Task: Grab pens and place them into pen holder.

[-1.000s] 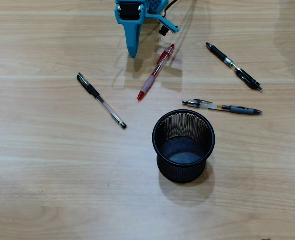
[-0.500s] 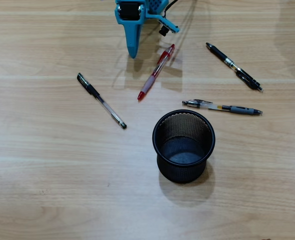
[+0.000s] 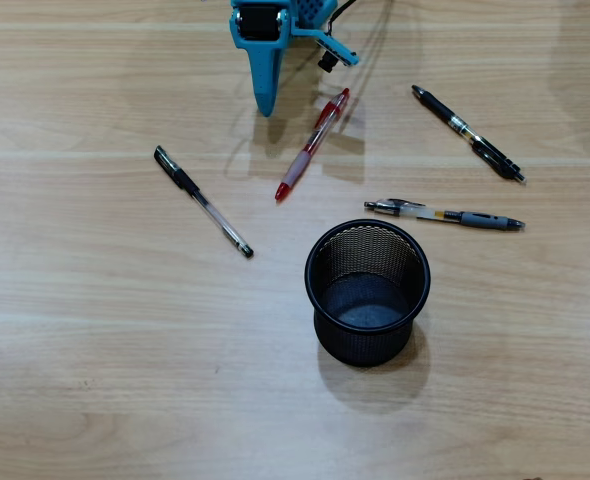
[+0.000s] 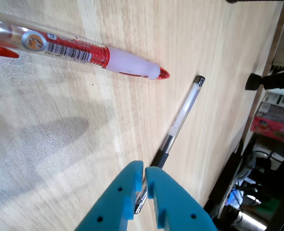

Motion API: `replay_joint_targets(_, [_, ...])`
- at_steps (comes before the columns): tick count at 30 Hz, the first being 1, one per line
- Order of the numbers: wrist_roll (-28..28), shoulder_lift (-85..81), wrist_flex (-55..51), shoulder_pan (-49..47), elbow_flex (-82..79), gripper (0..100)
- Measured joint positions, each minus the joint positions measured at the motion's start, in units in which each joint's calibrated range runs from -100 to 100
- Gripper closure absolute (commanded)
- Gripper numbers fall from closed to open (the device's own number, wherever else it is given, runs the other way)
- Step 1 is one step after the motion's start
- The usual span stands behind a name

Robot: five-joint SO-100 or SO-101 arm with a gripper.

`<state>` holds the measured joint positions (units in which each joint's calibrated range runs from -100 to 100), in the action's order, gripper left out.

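Observation:
The blue gripper [image 3: 266,108] hangs at the top of the overhead view, its jaws together and holding nothing. The red translucent pen [image 3: 313,145] lies just right of its tip. The clear pen with the black cap [image 3: 203,201] lies to the left, apart from it. The black pen [image 3: 467,133] and the grey-and-white pen [image 3: 445,214] lie at the right. The black mesh pen holder [image 3: 367,348] stands upright and empty near the middle. In the wrist view the gripper [image 4: 144,166] is above the table, with the clear pen [image 4: 180,118] showing behind it and the red pen [image 4: 84,48] at the upper left.
The pens and the holder lie on a light wooden table [image 3: 95,350]. In the wrist view the table's edge [image 4: 257,96] runs down the right side, with dark clutter and cables beyond it.

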<state>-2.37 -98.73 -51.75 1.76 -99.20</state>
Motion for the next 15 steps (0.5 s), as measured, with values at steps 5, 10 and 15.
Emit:
replay_joint_targets(5, [0.0,0.0,0.0,0.0,0.0,98])
replay_joint_targets(10, [0.0,0.0,-0.69,0.0,3.19,98])
replay_joint_targets(15, [0.0,4.84,-0.78,-0.86,13.13,98])
